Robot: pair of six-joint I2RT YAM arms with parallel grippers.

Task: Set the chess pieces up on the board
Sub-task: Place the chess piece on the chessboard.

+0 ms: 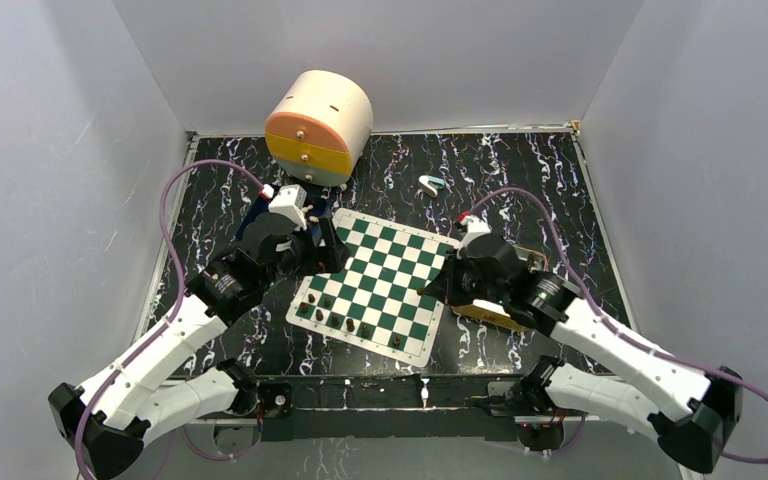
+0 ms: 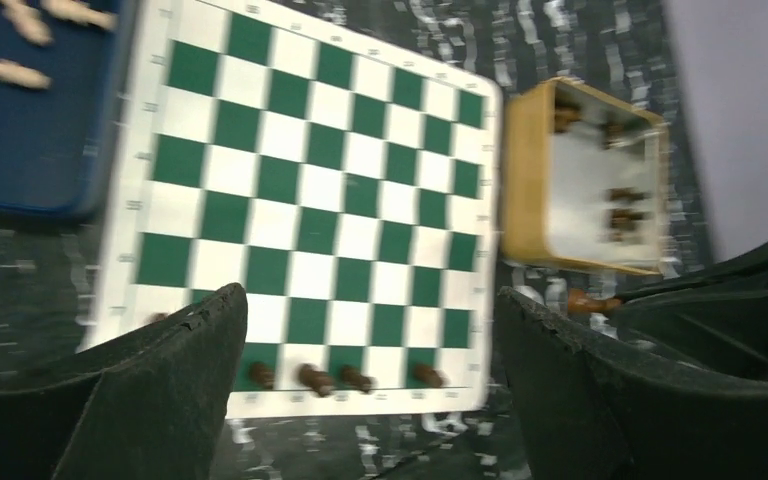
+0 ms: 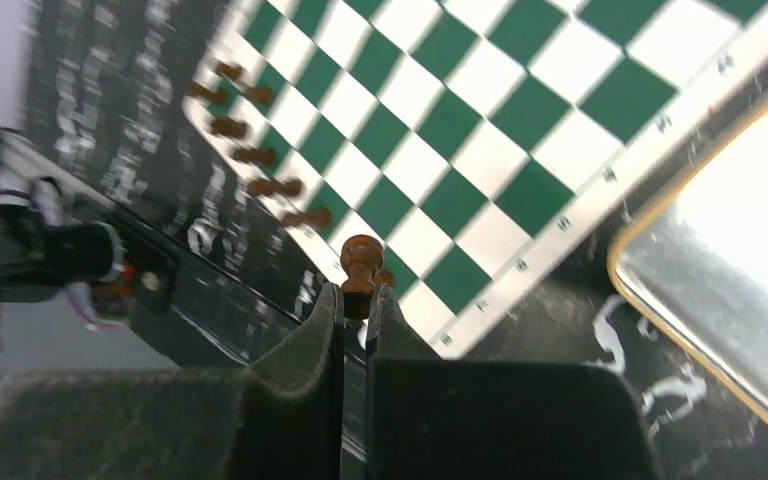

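The green-and-white board (image 1: 385,275) lies mid-table. Several dark brown chess pieces (image 1: 349,325) stand along its near-left edge, also seen as dark pieces (image 2: 312,379) and a row of pieces (image 3: 255,155) in the wrist views. My left gripper (image 1: 325,250) hovers over the board's far-left corner, open wide and empty (image 2: 368,300). My right gripper (image 1: 450,283) is at the board's right edge, shut on a dark brown piece (image 3: 360,262) that sticks up from its fingertips (image 3: 357,292). Pale pieces (image 2: 20,72) lie in a blue tray (image 2: 30,150).
A gold-rimmed metal tin holding more dark pieces (image 2: 625,195) sits right of the board, under my right arm (image 1: 495,315). A round cream drawer unit (image 1: 318,125) stands at the back. A small white-and-teal object (image 1: 430,184) lies behind the board. Grey walls enclose the table.
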